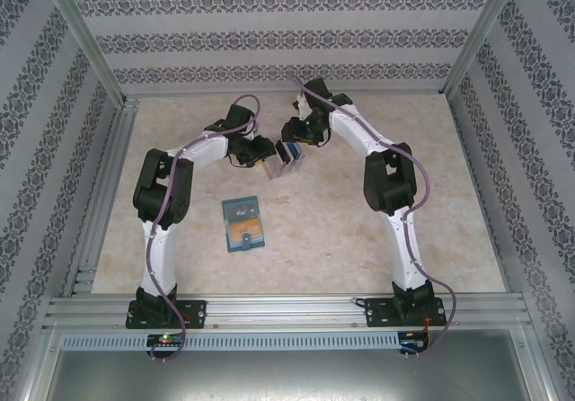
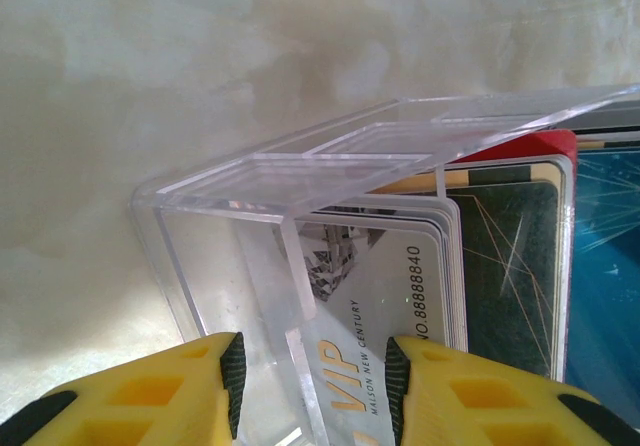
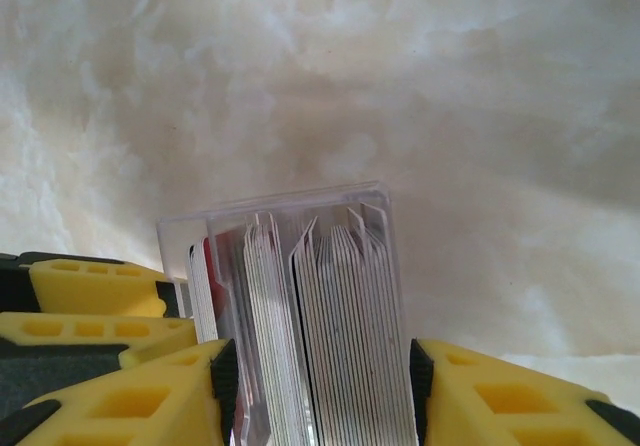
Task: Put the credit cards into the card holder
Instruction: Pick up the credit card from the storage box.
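My right hand [image 3: 318, 366] is part open astride the clear box [image 3: 280, 211], one yellow finger on each side, over the far middle of the tabletop [image 1: 431, 194]. The credit cards [image 3: 340, 316] stand packed on edge inside it. My left hand [image 2: 312, 371] straddles a clear wall of the same box, with a finger on either side. I cannot tell whether they pinch it. A whitish VIP card faces that hand, with darker and blue ones beside it. The teal card holder [image 1: 243, 224] lies open on the tabletop, well apart from the box, nearer my bases.
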